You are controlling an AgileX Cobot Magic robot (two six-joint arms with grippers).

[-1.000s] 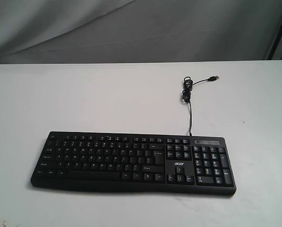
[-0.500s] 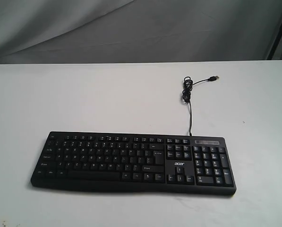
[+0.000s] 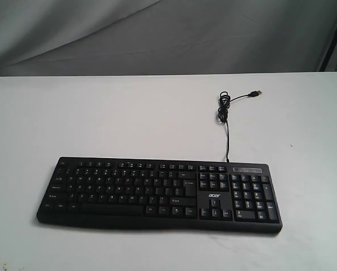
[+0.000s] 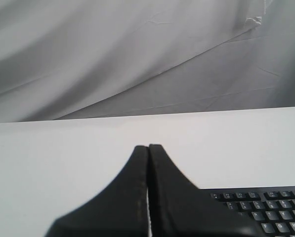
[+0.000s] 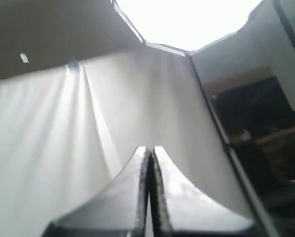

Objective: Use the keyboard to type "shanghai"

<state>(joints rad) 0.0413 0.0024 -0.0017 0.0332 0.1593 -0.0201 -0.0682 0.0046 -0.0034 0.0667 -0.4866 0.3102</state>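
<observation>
The wide black keyboard (image 3: 160, 193) with white legends and an "acer" logo lies flat near the front of the white table (image 3: 128, 118). Its thin black cable (image 3: 227, 116) runs back to a loose coil and a USB plug. Neither arm shows in the exterior view. In the left wrist view my left gripper (image 4: 148, 146) is shut and empty, held above the table, with a corner of the keyboard (image 4: 266, 207) off to one side. My right gripper (image 5: 149, 148) is shut and empty too, pointing up at a grey curtain; no keyboard shows in that view.
A grey curtain (image 3: 168, 34) hangs behind the table's far edge. A dark pole (image 3: 335, 34) stands at the back right. In the right wrist view a bright ceiling panel (image 5: 187, 19) and a dark frame (image 5: 221, 128) are visible.
</observation>
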